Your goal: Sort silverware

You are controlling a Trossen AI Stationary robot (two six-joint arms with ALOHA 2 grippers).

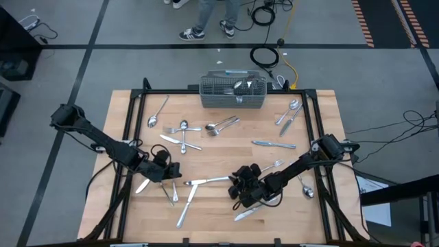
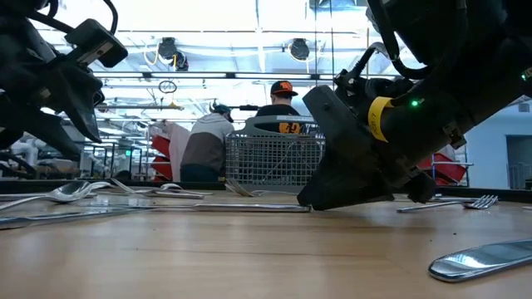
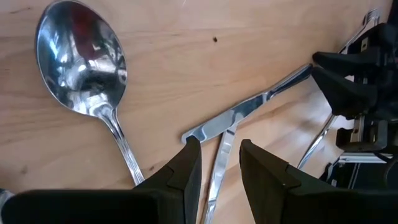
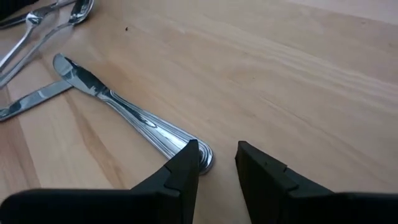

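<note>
The silverware lies scattered over the wooden table: spoons and knives toward the far side near the wire basket, more pieces along the right edge, and a small cluster near the front between the two arms. A few pieces already stand in the basket.

The piece that matters most now is the table knife lying flat in front of the right pincer. In the high view it runs nearly crosswise on the table, its handle end toward the right pincer and its blade pointing away toward the left arm. In the right wrist view the rounded handle end touches or sits just inside the inner edge of one finger, while the other finger stands apart on bare wood. The fingers are parted and empty, with a moderate gap. The knife's long axis runs slantwise away from the pincer, not across the gap, so the grasp looks likely to catch only the handle tip.

The left pincer is likewise parted and holds nothing. It hovers well above the table, facing a second knife, whose thin body shows between its fingers, with a large spoon beside it. The right arm is nearest its own knife, the left arm nearest the spoon.
</note>
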